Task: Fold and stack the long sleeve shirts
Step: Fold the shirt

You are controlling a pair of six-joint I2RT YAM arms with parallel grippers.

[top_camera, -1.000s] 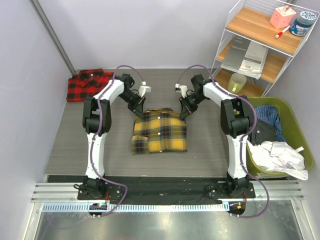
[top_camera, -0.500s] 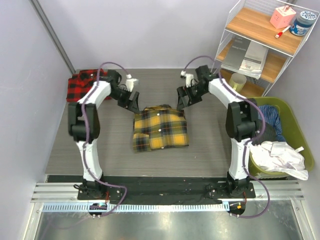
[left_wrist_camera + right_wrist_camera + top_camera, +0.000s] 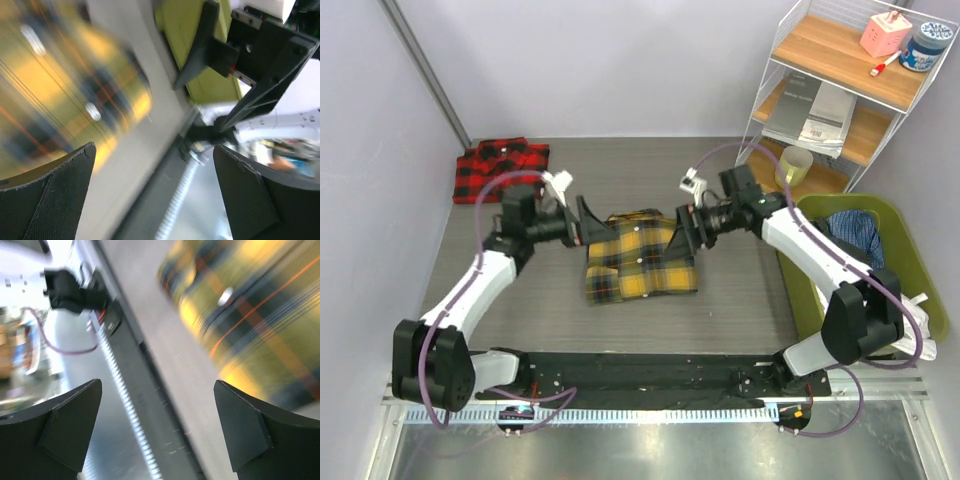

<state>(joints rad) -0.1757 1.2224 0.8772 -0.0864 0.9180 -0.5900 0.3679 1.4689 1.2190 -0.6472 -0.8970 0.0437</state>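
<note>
The yellow-and-black long sleeve shirt [image 3: 640, 256] lies folded in a rectangle at the middle of the table. Folded at the back left corner lies the red-and-black long sleeve shirt [image 3: 500, 168]. My left gripper [image 3: 588, 222] hovers open at the yellow shirt's far left corner, holding nothing. At the far right corner my right gripper [image 3: 682, 232] is open as well, and empty. In the left wrist view the yellow shirt [image 3: 55, 85] is a blur at upper left, beyond the open gripper [image 3: 155, 192]. The right wrist view shows the shirt [image 3: 260, 310] blurred at upper right, past the open gripper [image 3: 157, 432].
A green basket [image 3: 860, 202] of clothes stands at the right edge of the table. A wire shelf unit [image 3: 840, 80] with papers and small items is at the back right. A metal rail [image 3: 620, 400] runs along the near edge.
Both grippers opened and let go of the yellow shirt's far edge. The arms swung up and outward, so the grippers now face each other across the shirt, which stayed folded.
</note>
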